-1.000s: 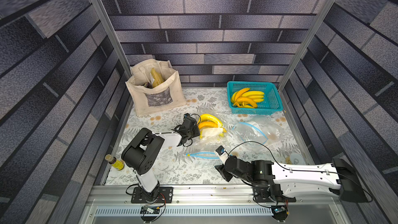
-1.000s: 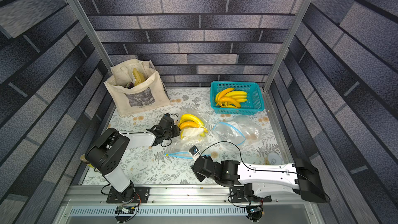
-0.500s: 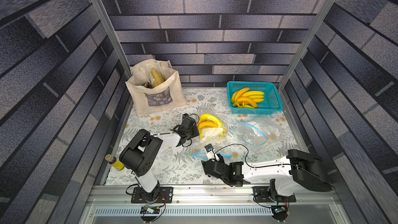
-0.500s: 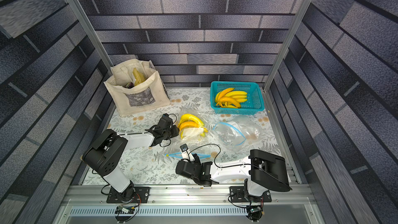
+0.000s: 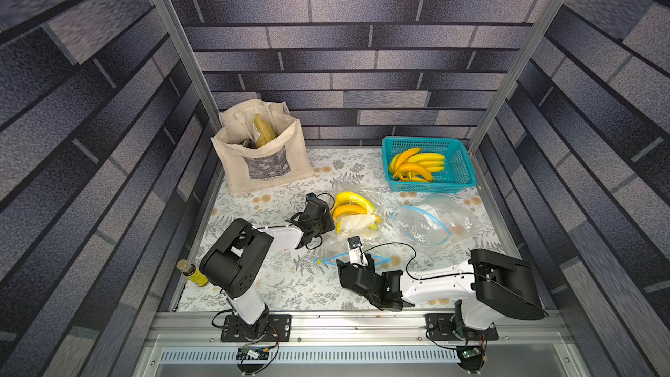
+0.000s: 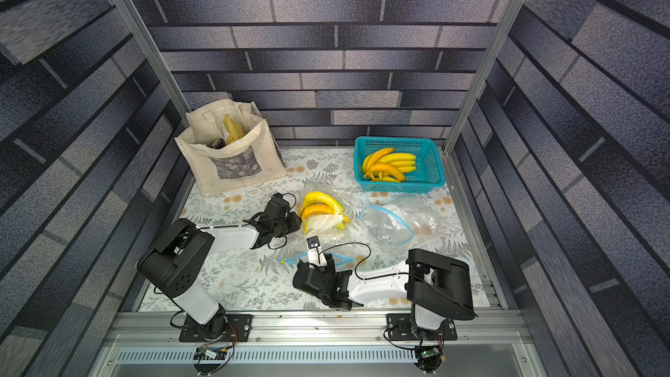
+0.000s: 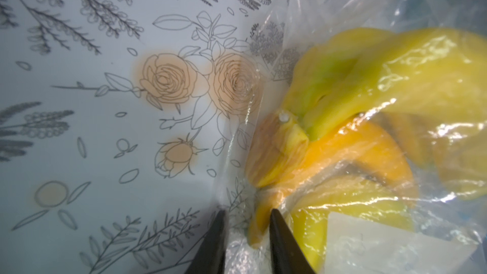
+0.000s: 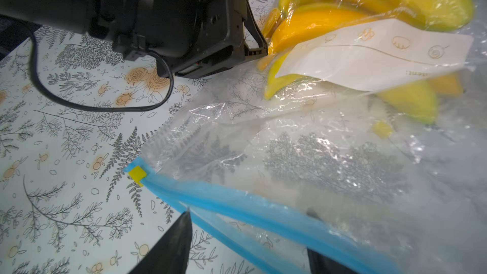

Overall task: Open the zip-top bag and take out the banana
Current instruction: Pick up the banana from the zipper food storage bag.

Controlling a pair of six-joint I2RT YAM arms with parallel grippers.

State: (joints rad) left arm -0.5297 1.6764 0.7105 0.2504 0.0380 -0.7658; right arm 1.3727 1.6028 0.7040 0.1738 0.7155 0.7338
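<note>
swinging in from its stretch along the front rail (image 5: 362, 320) a second ago, the right arm (image 5: 435, 281) has folded up and brought the right gripper (image 8: 249, 216) to the mouth of the zip-top bag (image 5: 342, 242). its jaws have spread meanwhile and now stand wide apart, holding nothing, astride the blue zip strip (image 8: 263, 213). the left gripper (image 7: 247, 213) has not shifted: its jaws are drawn in narrow on the bag's film at the far, closed end, right by the stems. the bag lies where it lay, mid-worktop (image 5: 261, 284), between the two grippers.

what that means, i think: the anchoring is done and the mouth is next. the yellow slider (image 8: 137, 174) sits at the strip's end nearer the left gripper, and two blue tracks part just beyond it. so the zip looks already run open, and one lip wants pinching and lifting.

the banana bunch (image 5: 353, 208) is inside, crowded at the closed end. its long axis runs across the worktop, stems toward the left jaws, tips toward the robot's right, where an empty bag (image 5: 431, 223) lies. the zip-top bag's own length runs from the bunch toward the front rail, mouth facing the robot, strip lying side to side.
</note>
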